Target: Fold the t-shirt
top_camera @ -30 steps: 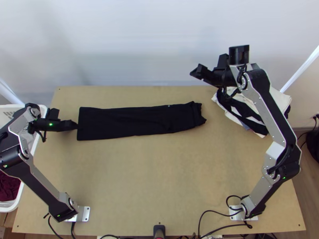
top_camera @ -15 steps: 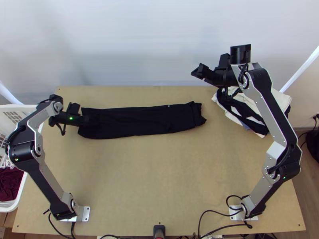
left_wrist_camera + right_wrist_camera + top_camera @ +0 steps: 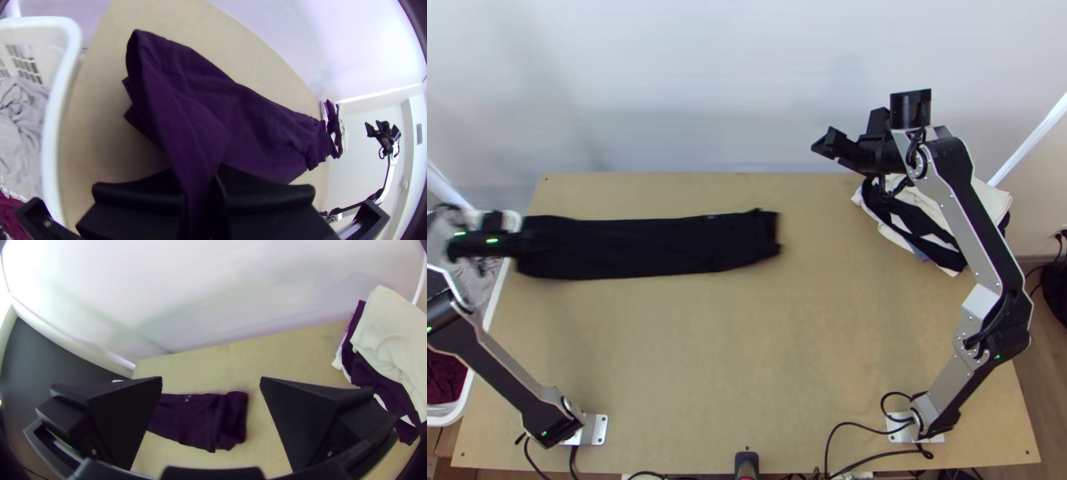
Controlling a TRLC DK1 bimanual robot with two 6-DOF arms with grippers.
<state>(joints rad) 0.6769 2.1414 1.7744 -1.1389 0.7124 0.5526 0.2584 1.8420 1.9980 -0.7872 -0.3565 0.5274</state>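
Left pincer (image 3: 529, 242): low, aimed inward toward right arm's side. Broad black fingers (image 3: 133, 194) pressed together. Left arm (image 3: 501, 364) bent behind pincer, base (image 3: 595, 430) nearer camera than pincer.

Right pincer (image 3: 825, 146): raised, aimed inward. Black fingers (image 3: 126, 418) spread wide, gap between. Right arm (image 3: 965, 220) angles back behind pincer; elbow (image 3: 995, 320) between pincer and base (image 3: 917, 432).

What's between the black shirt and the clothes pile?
Just bare wooden table lies between the black shirt and the clothes pile. The top view shows it.
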